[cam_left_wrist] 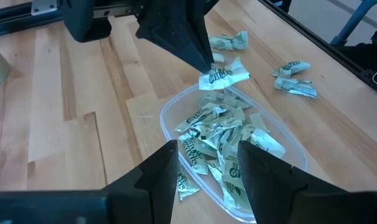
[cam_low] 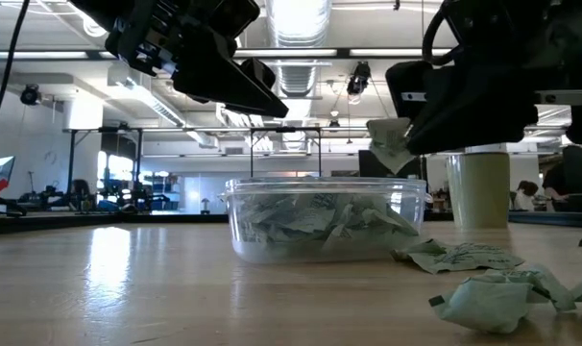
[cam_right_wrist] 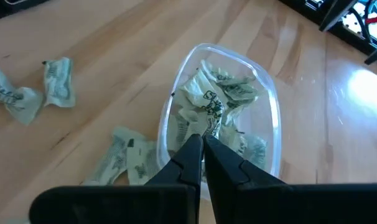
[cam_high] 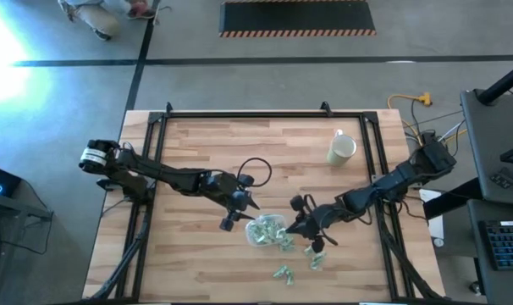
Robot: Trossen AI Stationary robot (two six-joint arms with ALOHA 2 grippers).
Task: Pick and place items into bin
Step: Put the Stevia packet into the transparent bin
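Observation:
The bin (cam_high: 265,230), a clear oval tub holding several pale-green wrapped pieces, stands on the wood table; it also shows in the low view (cam_low: 320,187) and both wrist views (cam_left_wrist: 170,111) (cam_right_wrist: 273,99). More pieces lie on the table beside it (cam_high: 282,273) (cam_low: 464,258) (cam_right_wrist: 58,81). My right gripper (cam_right_wrist: 203,142) hovers over the bin's right end, shut on one piece (cam_left_wrist: 224,76). My left gripper (cam_left_wrist: 207,165) is open above the bin's left end and touches nothing. My right gripper pinches one wrapped piece (cam_left_wrist: 219,78) between its two fingertips (cam_left_wrist: 204,61), by one end of the wrapper. The fingers slant down from the table's right. The piece (cam_low: 387,144) hangs just past the fingertips, lifted clear, above the bin's rim.
A cream mug (cam_high: 341,149) stands toward the far right of the table, seen behind the bin in the low view (cam_low: 483,187). Loose pieces (cam_high: 316,258) lie near and right of the bin. A black frame (cam_high: 239,114) borders the table. Bare wood lies to the left.

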